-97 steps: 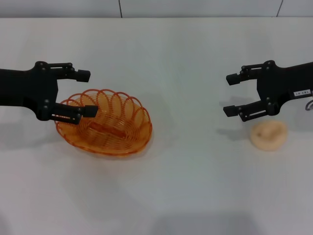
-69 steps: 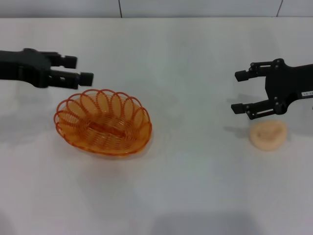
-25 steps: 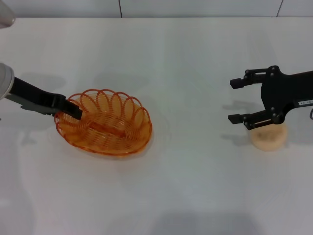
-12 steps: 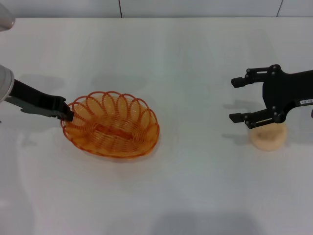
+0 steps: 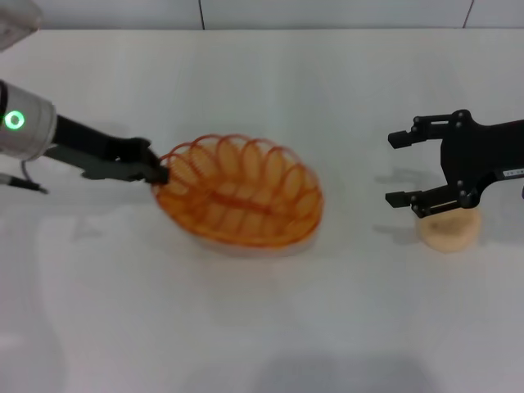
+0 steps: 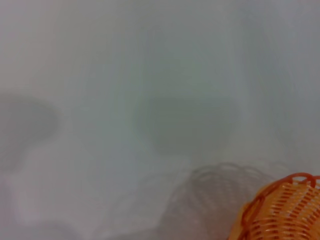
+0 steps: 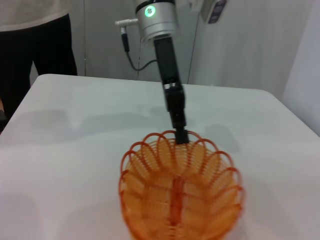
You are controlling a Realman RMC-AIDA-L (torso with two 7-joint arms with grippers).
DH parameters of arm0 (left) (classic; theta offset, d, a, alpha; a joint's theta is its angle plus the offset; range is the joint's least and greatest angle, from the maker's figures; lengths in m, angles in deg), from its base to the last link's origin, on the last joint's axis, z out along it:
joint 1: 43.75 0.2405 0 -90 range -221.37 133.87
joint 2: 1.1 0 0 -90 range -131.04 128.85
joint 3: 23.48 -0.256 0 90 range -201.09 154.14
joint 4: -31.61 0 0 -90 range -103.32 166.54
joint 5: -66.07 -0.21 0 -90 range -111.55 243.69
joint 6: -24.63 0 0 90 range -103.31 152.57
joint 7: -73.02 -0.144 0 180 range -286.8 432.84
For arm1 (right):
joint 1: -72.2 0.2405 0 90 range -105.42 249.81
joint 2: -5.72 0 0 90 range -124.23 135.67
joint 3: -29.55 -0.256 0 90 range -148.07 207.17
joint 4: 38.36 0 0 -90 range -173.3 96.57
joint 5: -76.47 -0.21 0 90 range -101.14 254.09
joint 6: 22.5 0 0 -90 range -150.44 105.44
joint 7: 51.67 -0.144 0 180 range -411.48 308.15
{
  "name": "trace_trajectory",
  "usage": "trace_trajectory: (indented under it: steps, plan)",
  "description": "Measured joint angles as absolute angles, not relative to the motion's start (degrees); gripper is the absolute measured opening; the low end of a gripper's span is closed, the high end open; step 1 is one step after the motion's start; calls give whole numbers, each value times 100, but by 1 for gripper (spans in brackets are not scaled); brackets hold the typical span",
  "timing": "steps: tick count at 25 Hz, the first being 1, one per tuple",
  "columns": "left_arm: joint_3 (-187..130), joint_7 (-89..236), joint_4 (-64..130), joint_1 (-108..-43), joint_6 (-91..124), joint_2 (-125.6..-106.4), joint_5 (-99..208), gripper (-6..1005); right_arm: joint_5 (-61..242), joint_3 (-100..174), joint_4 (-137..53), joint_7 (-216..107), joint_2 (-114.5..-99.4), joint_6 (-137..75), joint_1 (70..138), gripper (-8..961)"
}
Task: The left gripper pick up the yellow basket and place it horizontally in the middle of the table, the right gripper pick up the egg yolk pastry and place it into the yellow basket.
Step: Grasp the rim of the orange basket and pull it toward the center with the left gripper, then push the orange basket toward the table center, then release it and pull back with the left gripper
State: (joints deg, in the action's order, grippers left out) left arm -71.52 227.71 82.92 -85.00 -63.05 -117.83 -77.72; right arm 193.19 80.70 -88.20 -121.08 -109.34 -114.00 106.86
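Note:
The yellow basket (image 5: 241, 195) is held near the middle of the table (image 5: 262, 311), tilted with its left end raised. My left gripper (image 5: 155, 172) is shut on the basket's left rim; the right wrist view shows the same grip (image 7: 181, 136) on the basket (image 7: 180, 200). A corner of the basket (image 6: 280, 210) shows in the left wrist view. The egg yolk pastry (image 5: 449, 232) lies on the table at the right. My right gripper (image 5: 408, 168) hovers open just above and left of the pastry, with nothing between its fingers.
A person in dark trousers (image 7: 35, 45) stands beyond the far side of the table in the right wrist view. The table's far edge (image 5: 262, 30) meets a grey wall.
The left gripper closed on the basket's left rim and carried it rightward toward the table's middle, tilting it. The right gripper has stayed over the pastry.

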Motion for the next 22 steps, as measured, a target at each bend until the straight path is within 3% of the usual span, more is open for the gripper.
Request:
trace_trajectory:
  steps: [22]
  plan:
    - [-7776, 24556, 7189, -9445, -5625, -11933, -7470, 84, 19319, 8070, -8931, -11719, -10933, -11524, 10535, 812]
